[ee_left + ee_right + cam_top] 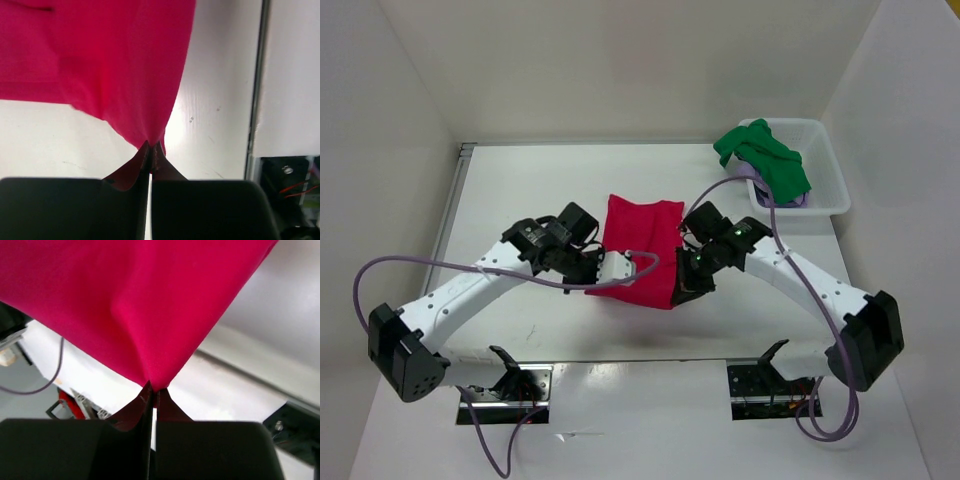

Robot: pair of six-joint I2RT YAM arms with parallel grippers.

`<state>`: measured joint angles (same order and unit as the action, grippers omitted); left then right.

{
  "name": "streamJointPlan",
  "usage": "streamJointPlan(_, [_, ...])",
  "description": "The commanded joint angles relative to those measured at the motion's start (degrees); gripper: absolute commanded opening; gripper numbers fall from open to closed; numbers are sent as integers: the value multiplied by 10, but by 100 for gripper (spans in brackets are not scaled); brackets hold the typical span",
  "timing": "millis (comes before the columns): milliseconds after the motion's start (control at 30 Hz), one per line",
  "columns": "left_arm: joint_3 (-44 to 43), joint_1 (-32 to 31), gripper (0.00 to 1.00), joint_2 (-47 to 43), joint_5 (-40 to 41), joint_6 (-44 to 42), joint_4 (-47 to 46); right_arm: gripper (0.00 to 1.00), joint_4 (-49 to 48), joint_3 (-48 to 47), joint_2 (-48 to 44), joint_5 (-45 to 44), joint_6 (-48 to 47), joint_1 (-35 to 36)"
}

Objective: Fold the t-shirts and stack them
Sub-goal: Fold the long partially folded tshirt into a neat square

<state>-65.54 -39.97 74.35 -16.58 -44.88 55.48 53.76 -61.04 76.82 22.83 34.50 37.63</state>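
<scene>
While the left gripper [604, 272] and right gripper [682, 289] each pinch shut on a near corner of the red t-shirt [640, 238], at seven and five o'clock, its length runs toward twelve across the middle of the table [520, 190].

We find a robotics laboratory test cell, not a domestic or commercial room. A bare white tabletop [520, 200] is enclosed by plain white panels [620, 70] at the back and both sides. Two white-and-black robot arms, the left arm [460, 290] and the right arm [810, 280], stand on black base plates [525, 383] at its near edge. Lavender cables [410, 262] loop loose, and a metal rail [448, 215] edges the tabletop.
</scene>
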Motion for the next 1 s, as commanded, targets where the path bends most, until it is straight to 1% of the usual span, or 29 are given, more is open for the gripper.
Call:
streamJointPlan(0, [-58, 25, 0, -18, -45, 55, 52, 0, 68, -43, -36, 20, 35, 4])
streamJointPlan(33, [-86, 34, 0, -18, -59, 76, 52, 0, 68, -51, -44, 20, 41, 4])
streamJointPlan(100, [-108, 54, 0, -4, -64, 88, 46, 0, 68, -58, -50, 20, 48, 4])
streamJointPlan(133, [-123, 54, 0, 4, -72, 102, 39, 0, 68, -58, -50, 25, 48, -3])
streamJointPlan(267, [-149, 74, 0, 35, -72, 125, 13, 0, 55, -58, -42, 47, 17, -54])
streamJointPlan(433, [-196, 97, 0, 106, -49, 153, -47, 0, 19, -64, 5, 88, -33, -141])
streamJointPlan(533, [-220, 113, 0, 147, -35, 173, -84, 0, 6, -81, 43, 100, -58, -171])
streamJointPlan(633, [-239, 149, 0, 181, -35, 189, -113, 0, 0, -116, 90, 100, -84, -179])
streamJointPlan(700, [-245, 171, 0, 198, -35, 197, -128, 0, -8, -139, 110, 100, -89, -200])
streamJointPlan(867, [-250, 177, 0, 227, -35, 207, -160, 0, -54, -173, 181, 128, -89, -230])
streamJointPlan(967, [-250, 177, 0, 243, -35, 220, -190, 0, -65, -189, 221, 133, -89, -242])
